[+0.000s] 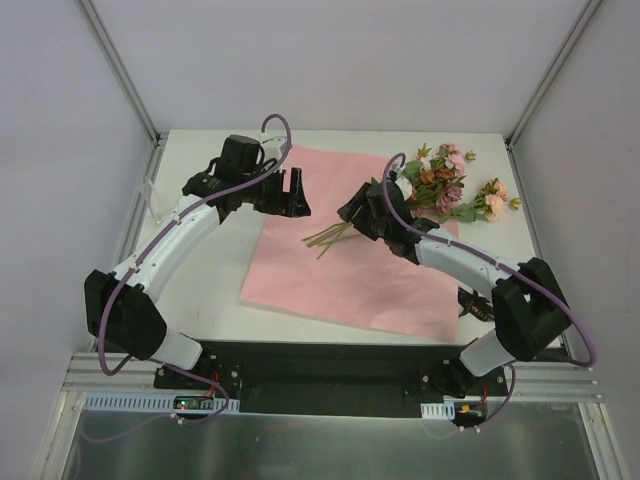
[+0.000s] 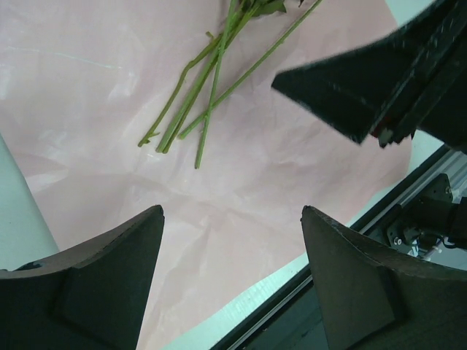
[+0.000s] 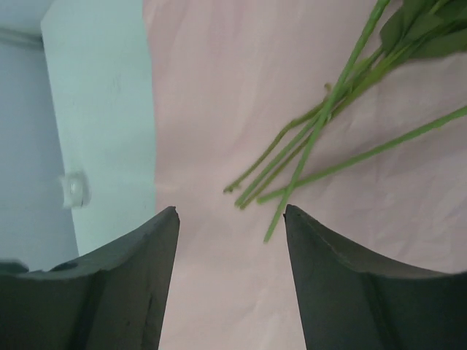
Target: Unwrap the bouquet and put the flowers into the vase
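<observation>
The left claw (image 1: 297, 203) and right claw (image 1: 352, 212) are both hovering spread and empty over the pink paper (image 1: 330, 285), where the flowers (image 1: 440, 185) are lying loose, stems seemingly offered for a pinch.

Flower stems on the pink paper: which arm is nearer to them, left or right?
Right. The right arm holds its jaws open just above the stems; the left arm has its jaws over the left part of the pink paper, apart from the stem ends.
</observation>
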